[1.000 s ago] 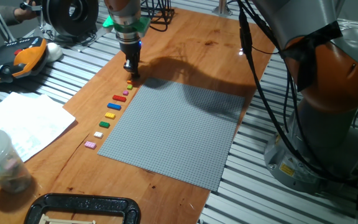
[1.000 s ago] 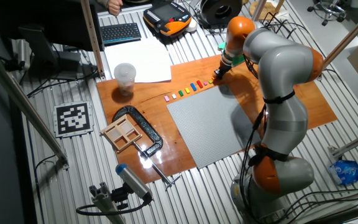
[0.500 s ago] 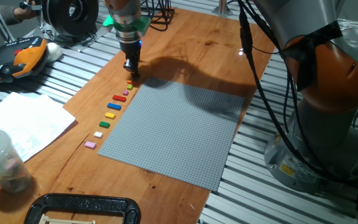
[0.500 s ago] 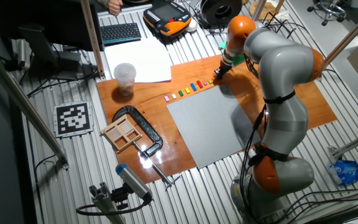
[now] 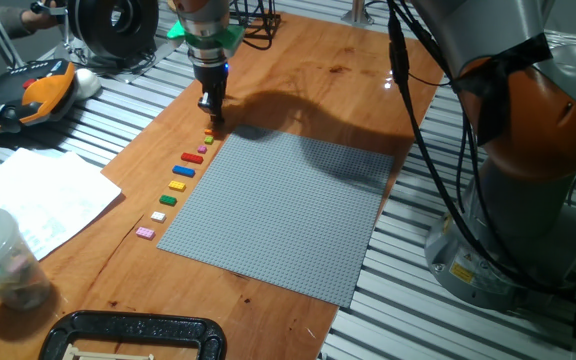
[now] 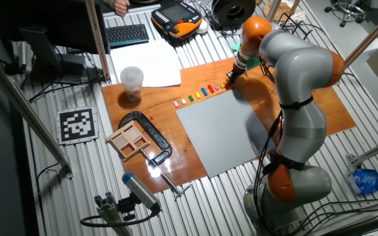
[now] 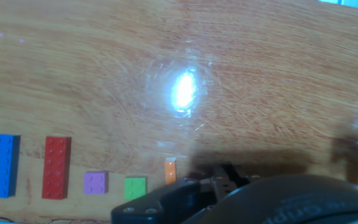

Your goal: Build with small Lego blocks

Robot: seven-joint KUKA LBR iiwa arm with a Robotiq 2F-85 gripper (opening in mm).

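In one fixed view, the gripper (image 5: 213, 117) points straight down at the far end of a row of small Lego blocks (image 5: 176, 186) lying on the wooden board (image 5: 298, 70), just beside the grey baseplate (image 5: 288, 210). Its fingers stand close together; what they hold cannot be told.

In the other fixed view, the row (image 6: 199, 96) runs along the baseplate's (image 6: 228, 134) edge, the gripper (image 6: 228, 81) at its end.

The hand view shows blue (image 7: 2, 165), red (image 7: 56, 167), pink (image 7: 95, 183), green (image 7: 135, 187) and orange (image 7: 170, 172) blocks in line, the dark gripper body beside the orange one.
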